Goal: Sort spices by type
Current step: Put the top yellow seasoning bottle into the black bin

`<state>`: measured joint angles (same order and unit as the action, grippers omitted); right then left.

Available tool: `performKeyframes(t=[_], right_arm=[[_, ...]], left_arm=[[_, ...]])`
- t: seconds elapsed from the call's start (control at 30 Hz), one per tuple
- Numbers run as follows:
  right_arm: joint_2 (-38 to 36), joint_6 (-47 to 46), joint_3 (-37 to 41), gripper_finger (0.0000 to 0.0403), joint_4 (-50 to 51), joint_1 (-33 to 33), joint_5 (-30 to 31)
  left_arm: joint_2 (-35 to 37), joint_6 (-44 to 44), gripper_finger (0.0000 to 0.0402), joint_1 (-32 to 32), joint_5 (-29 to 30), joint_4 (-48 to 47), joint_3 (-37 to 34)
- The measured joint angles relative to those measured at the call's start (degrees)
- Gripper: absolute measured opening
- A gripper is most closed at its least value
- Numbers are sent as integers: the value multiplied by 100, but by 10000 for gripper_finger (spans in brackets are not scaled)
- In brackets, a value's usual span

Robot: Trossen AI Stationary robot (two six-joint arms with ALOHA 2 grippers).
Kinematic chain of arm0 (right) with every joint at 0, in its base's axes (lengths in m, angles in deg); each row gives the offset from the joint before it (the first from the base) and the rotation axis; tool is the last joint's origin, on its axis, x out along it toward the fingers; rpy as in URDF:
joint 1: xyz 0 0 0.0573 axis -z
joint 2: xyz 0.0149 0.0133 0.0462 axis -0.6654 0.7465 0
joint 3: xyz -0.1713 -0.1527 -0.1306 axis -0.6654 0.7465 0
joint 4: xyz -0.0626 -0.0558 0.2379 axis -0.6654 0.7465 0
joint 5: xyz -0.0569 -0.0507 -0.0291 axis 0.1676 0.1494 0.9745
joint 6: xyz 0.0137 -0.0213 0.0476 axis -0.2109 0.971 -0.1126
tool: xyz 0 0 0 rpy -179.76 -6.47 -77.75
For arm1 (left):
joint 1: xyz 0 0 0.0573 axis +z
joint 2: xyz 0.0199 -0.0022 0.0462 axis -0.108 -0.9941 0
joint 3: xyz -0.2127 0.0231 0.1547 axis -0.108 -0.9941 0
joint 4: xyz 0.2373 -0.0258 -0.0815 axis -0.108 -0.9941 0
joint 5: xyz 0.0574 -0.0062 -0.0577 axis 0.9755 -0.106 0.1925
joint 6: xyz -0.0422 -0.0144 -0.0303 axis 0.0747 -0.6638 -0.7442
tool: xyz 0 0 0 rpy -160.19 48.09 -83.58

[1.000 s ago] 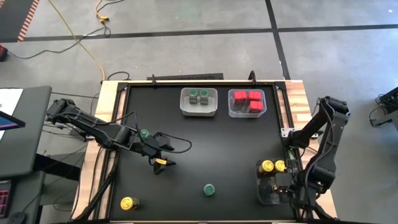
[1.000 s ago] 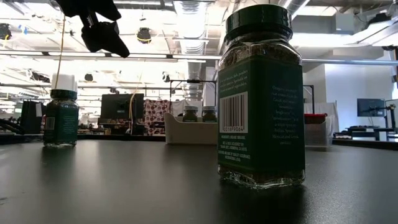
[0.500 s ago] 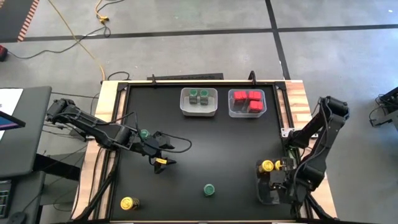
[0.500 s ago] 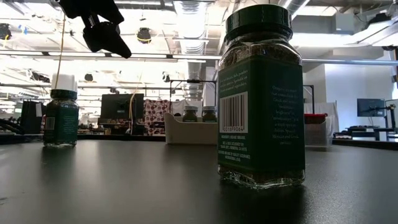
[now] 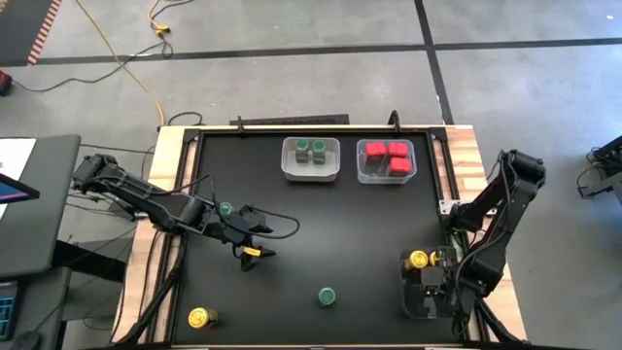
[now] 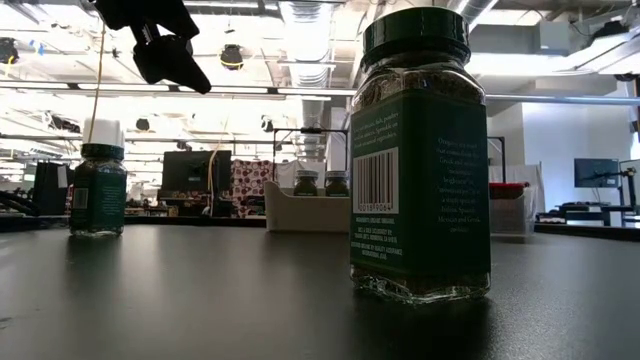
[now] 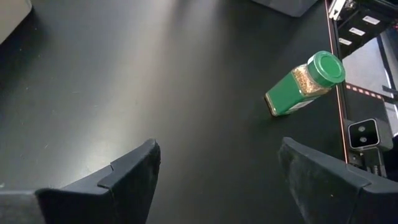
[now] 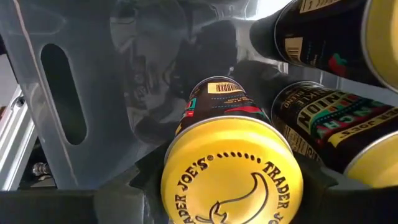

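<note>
The black bench [image 5: 311, 224] carries two clear plastic bins along its far edge: the clear bin of round green-lidded jars [image 5: 311, 158] and, just beside it toward the right arm, the clear bin of red boxy spice containers [image 5: 386, 160]. Taking the green-jar bin as landmark, the left gripper [image 5: 255, 243] hangs above the bench well nearer the front and toward the left arm's side, its jaws spread wide with nothing between them. A round green-lidded spice jar [image 5: 225, 209] stands close by the left arm, behind that gripper. A second green-lidded jar [image 5: 328, 296] stands alone near the front edge, straight out from the landmark bin; the left wrist view shows it upright on bare bench [image 7: 306, 83]. A round yellow-lidded jar [image 5: 200, 317] sits at the front corner on the left arm's side.

Diagonally across from the landmark, at the front corner on the right arm's side, the right gripper [image 5: 439, 275] is down inside a third clear bin [image 5: 413, 297], its jaws closed around a yellow-lidded dark spice jar [image 8: 231, 167], with more yellow-lidded jars [image 8: 323, 124] standing beside it
</note>
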<state>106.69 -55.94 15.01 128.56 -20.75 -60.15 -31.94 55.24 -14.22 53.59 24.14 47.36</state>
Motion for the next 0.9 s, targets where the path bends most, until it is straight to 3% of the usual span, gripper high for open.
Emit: performKeyframes(t=[0.9], right_arm=[[20, 238, 35, 269, 198, -10, -175]], left_arm=[[0, 85, 314, 0, 127, -50, 2]])
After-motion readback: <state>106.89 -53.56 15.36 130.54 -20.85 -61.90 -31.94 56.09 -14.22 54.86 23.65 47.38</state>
